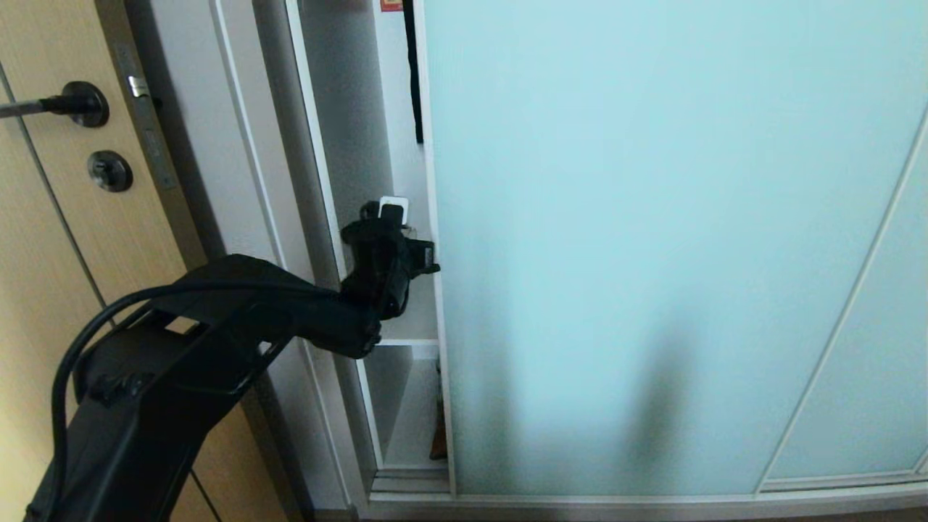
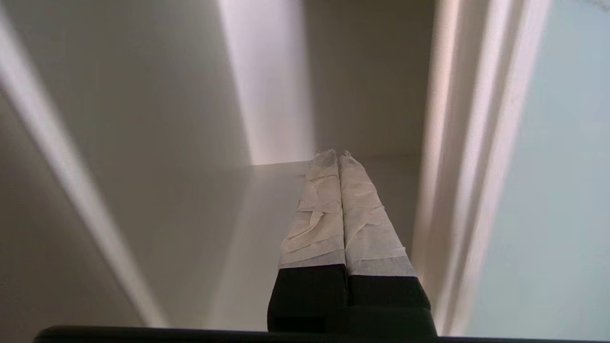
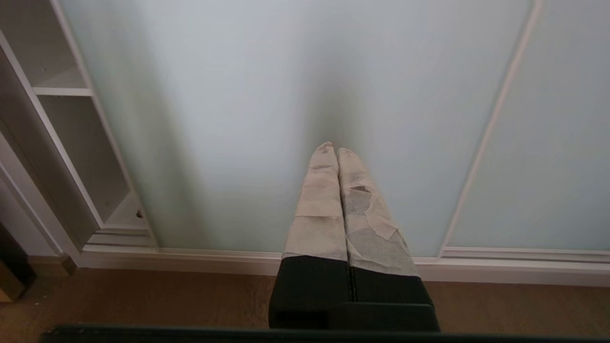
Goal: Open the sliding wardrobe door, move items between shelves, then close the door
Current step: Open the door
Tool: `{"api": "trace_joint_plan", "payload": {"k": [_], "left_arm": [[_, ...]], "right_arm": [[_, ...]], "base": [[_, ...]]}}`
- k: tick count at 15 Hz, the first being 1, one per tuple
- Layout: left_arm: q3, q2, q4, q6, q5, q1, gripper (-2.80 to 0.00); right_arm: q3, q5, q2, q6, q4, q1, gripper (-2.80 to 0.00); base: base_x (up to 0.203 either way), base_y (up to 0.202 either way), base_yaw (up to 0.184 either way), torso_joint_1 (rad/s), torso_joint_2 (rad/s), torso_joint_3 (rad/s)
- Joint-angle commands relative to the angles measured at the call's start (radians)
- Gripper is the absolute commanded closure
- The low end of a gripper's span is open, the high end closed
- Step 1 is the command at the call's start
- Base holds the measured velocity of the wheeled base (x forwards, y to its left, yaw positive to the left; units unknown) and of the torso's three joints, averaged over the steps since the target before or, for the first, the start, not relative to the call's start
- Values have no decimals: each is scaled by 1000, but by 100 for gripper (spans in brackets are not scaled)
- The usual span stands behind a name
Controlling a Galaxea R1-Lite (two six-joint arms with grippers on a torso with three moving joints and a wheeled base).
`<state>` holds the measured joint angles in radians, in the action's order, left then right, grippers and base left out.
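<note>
The sliding wardrobe door is a frosted pale aqua panel, with only a narrow gap open at its left edge. My left gripper reaches into that gap, shut and empty, just left of the door's frame. In the left wrist view its taped fingertips hover over a bare white shelf, with the door beside them. My right gripper is shut and empty, pointing at the door low down. A thin brown sliver shows in the lowest compartment. The items are otherwise hidden.
A light wooden door with a black lever handle stands at the far left. The white wardrobe side wall bounds the gap. A second glass panel overlaps at the right. The bottom track and wooden floor lie below.
</note>
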<state>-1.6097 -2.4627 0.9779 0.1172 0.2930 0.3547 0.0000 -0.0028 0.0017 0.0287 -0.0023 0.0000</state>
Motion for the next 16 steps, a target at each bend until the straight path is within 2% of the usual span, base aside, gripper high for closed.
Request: {"api": "trace_joint_plan", "payload": {"k": [1,10,13,16], "left_arm": [[-6,-8,5,1,3,27,0],[-8,-43,19,19,30,222,0],[-15,-31,19,30,62,278,0],[-14,4,50,59,102,274,0]], "right_arm": [[0,0,1,0,-1,0,0],[0,0,1,0,0,0,0],[0,0,1,0,-1,0,0],[0,0,1,0,-1,0,0]], "base": [[0,0,0,0,0,0],[0,0,0,0,0,0],[0,0,0,0,0,0],[0,0,0,0,0,0]]}}
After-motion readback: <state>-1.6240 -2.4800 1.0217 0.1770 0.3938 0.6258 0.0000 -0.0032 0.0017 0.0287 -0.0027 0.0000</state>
